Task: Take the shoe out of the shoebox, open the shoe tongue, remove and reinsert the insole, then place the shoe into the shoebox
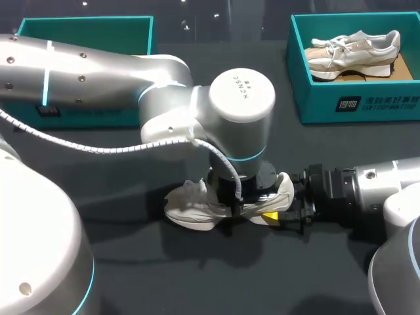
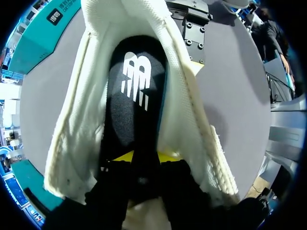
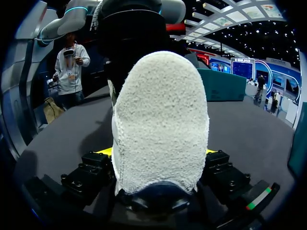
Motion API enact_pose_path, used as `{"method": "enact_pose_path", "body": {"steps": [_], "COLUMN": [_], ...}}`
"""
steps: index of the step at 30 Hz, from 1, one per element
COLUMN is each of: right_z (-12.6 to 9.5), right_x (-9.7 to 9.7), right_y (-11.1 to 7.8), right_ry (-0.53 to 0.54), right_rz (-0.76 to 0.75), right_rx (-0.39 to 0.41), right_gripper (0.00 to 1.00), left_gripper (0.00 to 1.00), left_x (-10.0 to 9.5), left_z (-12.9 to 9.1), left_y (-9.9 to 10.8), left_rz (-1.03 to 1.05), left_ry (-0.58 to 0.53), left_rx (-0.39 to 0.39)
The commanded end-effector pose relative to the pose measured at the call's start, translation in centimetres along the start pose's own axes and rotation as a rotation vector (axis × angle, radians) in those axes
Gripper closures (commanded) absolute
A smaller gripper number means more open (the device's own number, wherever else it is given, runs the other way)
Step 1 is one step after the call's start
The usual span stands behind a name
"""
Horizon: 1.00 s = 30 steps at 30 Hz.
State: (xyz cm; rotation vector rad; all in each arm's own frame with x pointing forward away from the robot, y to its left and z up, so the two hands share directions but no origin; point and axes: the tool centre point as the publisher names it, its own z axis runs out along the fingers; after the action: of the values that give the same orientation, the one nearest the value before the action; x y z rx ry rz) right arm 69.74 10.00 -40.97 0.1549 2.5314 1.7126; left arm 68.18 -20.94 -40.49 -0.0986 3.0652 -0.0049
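A matte dark table [image 1: 131, 262] carries everything. The left arm [image 1: 98, 72], smooth silver with a rounded white joint cap, comes in from the left and stands over the middle of the table. The right arm [image 1: 380, 187] comes in low from the right. At the far edge stand two teal rectangular shoeboxes with flat card walls, the left shoebox [image 1: 85, 20] and the right shoebox [image 1: 367, 105]. A pale second shoe [image 1: 354, 52] lies in the right one, its long axis along the box's width. The shoe [image 1: 190, 207] being handled is on the table between the arms, out of both boxes. It is off-white with a chunky sole. Its long axis runs across the table, with the toe toward the left side and the heel toward the right arm. The left wrist view looks down into its opening, where the collar is soft ribbed knit spread wide. A long, flat black insole [image 2: 132, 96] with a white mark lies inside it. The left gripper [image 2: 144, 157] has its fingers clamped on the insole, a yellow tip on each side. The right gripper [image 3: 158, 152] has its fingers closed against both sides of the rounded, fuzzy heel.
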Motion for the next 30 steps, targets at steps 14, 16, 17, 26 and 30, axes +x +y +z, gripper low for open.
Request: {"method": "enact_pose_path", "body": {"steps": [14,16,17,26,30], "right_z": [0.0,0.0,0.0,0.0,0.0], "right_x": [0.3,0.3,0.3,0.3,0.3], "right_y": [0.1,0.1,0.1,0.1,0.1], "right_ry": [0.0,0.0,0.0,0.0,0.0], "right_rz": [0.0,0.0,0.0,0.0,0.0], "right_rx": [0.004,0.004,0.004,0.004,0.004], "right_gripper": [1.0,1.0,1.0,1.0,1.0], "left_gripper": [1.0,1.0,1.0,1.0,1.0], "left_x": [-1.1,-1.0,-0.9,-0.8,-0.8], "left_z": [-0.3,-0.7,-1.0,-2.2,-2.2], "left_y": [1.0,1.2,1.4,2.6,2.9], "left_rz": [0.007,-0.004,-0.012,-0.058,-0.068], "left_ry": [0.07,0.083,0.096,0.171,0.184], "left_rx": [0.089,0.112,0.127,0.21,0.213]}}
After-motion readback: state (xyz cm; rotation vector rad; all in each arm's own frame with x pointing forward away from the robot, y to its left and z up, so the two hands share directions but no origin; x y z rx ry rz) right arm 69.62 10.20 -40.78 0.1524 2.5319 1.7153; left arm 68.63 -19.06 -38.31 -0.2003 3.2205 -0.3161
